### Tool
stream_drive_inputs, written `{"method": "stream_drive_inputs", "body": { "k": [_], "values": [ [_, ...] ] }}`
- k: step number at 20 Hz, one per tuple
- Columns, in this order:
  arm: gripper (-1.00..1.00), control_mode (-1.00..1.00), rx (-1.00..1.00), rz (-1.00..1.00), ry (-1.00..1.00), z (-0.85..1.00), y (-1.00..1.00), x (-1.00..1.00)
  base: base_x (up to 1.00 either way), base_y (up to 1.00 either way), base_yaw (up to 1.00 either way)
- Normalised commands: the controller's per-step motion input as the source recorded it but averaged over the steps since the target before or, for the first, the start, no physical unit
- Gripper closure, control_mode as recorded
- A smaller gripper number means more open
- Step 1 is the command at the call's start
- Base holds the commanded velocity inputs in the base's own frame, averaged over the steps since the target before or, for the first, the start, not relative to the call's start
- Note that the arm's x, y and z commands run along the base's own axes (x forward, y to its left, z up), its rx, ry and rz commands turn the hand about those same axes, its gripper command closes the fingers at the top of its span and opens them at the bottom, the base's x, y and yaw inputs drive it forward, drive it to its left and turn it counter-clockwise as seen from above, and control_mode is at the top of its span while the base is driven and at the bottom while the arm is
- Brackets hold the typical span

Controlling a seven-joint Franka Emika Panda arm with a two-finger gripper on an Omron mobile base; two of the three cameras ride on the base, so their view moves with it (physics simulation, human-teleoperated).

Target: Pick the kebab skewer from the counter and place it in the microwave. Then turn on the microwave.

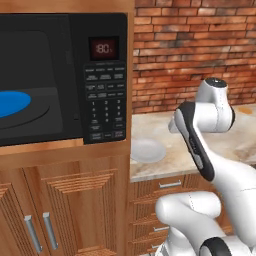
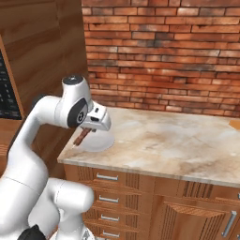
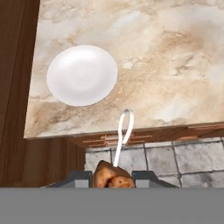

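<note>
My gripper is shut on the kebab skewer. Its brown-orange chunks sit between the fingertips, and its thin white looped end sticks out ahead. In the right base view the kebab skewer hangs tilted below the gripper, just over the left front corner of the counter. The microwave is built into the wooden wall to the left. Its blue round plate shows in the dark cavity, and the red display is lit above the button panel.
A white plate lies on the counter's left end, seen also as the white plate beside the microwave wall. Wooden drawers with metal handles run under the counter. A brick wall backs it. A small orange object lies far right.
</note>
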Motion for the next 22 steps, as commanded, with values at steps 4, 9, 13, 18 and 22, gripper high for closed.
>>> {"method": "stream_drive_inputs", "body": {
  "k": [4,9,13,18,22],
  "values": [
    [1.0,-1.0,0.0,0.0,0.0,0.42,-0.03,-0.69,0.0,0.0,0.0],
    [1.0,-1.0,0.0,0.0,0.0,0.41,-0.01,-0.6,0.0,0.0,0.0],
    [1.0,-1.0,0.0,0.0,0.0,0.44,-0.01,-0.69,0.0,0.0,0.0],
    [1.0,-1.0,0.0,0.0,0.0,0.43,0.0,-0.65,0.0,0.0,0.0],
    [1.0,-1.0,0.0,0.0,0.0,0.34,0.0,-0.5,0.0,0.0,0.0]
  ]
}}
